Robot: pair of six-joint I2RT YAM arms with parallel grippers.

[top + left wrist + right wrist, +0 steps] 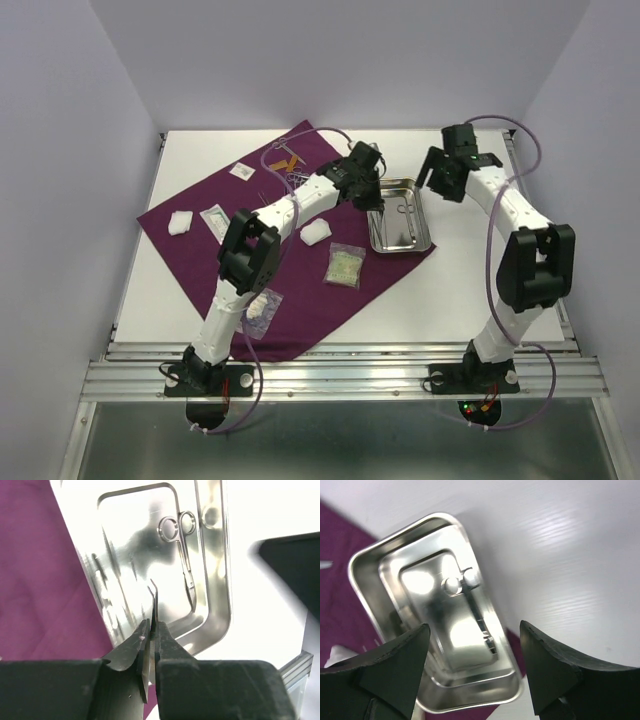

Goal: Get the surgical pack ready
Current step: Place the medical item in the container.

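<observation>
The dark-purple cloth (200, 250) lies spread on the left of the table. The steel tray (415, 238) sits on its right corner, with metal scissors (182, 545) lying inside; they also show in the right wrist view (472, 602). My left gripper (372, 195) is shut on thin curved-tip tweezers (154, 600) and holds them above the tray's (215, 605) left part. My right gripper (440, 180) is open and empty, hovering over the tray's (365, 595) far right side. White gauze pads (180, 222) (315, 232) and clear packets (345, 265) (215, 218) lie on the cloth.
Another packet (262, 312) lies near the cloth's front edge and a small one (242, 171) near the back. An orange-marked item (290, 160) lies at the cloth's far corner. Bare white table (500, 290) lies right of the tray.
</observation>
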